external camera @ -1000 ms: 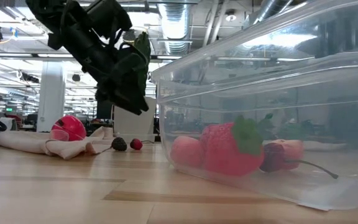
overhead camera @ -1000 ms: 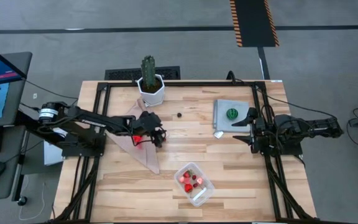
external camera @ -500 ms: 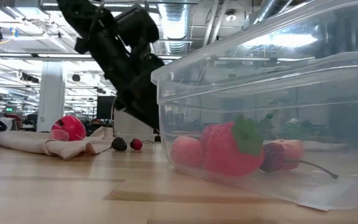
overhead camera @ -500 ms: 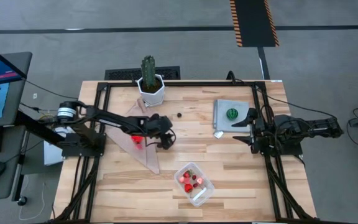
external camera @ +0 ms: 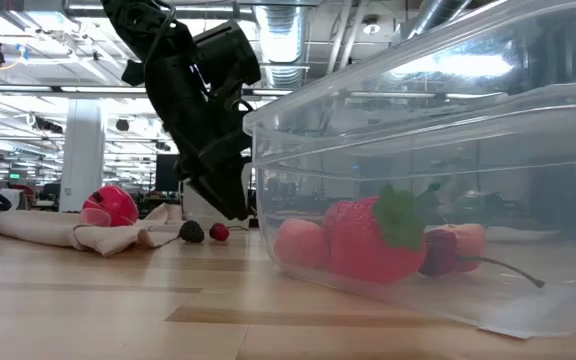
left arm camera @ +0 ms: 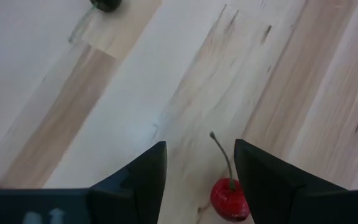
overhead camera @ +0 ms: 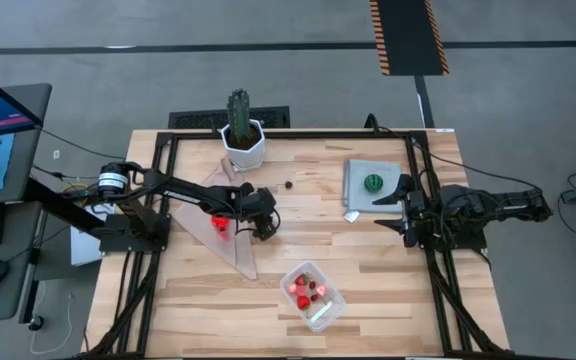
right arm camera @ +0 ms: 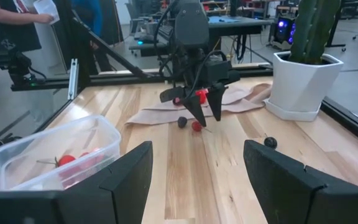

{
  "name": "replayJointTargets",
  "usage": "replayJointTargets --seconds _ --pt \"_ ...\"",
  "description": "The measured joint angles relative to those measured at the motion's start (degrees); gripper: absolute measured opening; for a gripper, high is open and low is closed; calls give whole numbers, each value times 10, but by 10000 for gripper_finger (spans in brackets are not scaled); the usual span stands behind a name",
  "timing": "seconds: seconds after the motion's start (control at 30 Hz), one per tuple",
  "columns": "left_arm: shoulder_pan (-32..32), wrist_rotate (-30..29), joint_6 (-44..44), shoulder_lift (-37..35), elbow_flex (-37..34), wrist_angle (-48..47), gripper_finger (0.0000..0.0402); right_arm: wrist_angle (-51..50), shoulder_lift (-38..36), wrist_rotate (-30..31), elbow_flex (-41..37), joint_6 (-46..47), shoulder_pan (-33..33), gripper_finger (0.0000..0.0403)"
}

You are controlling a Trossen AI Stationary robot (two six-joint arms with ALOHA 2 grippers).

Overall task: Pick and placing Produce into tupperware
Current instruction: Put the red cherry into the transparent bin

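I've got the left hand (overhead camera: 263,226) out near the middle of the bench (overhead camera: 368,270), fingers (left arm camera: 143,174) partly open and pointed down, nothing between them. Straight below in the left wrist view sits a red cherry (left arm camera: 230,198) with its stem pointing away, resting on the bare wood in the gap between the fingers but touching neither. A dark berry (left arm camera: 106,4) lies farther off at the edge of that same view. From the right wrist view I see the hand's tips just above the cherry and a dark berry (right arm camera: 182,122) beside it, with a beige cloth (right arm camera: 160,114) behind them. On the cloth, at about 9 o'clock from the left hand in the high view, lies a round red piece (overhead camera: 220,222). The tub (overhead camera: 313,293) is at 5 o'clock from the left hand, near the bench's front edge, holding a strawberry (external camera: 368,240) and other red pieces. The right hand (overhead camera: 396,208) waits at the right side, fingers spread wide, empty, just beside a grey mat (overhead camera: 356,178) carrying the green striped ball (overhead camera: 373,183). A cactus (overhead camera: 240,112) in a white pot stands at the back, another small dark berry (overhead camera: 288,184) at 4 o'clock from it.
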Motion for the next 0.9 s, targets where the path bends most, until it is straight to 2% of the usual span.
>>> replayJointTargets --seconds 0.7,0.9 --pt "0 15 -2 0 0 -4 178 0 0 0 0 0 0 276" --pt "0 26 -3 20 0 1 178 0 0 0 0 0 0 276"
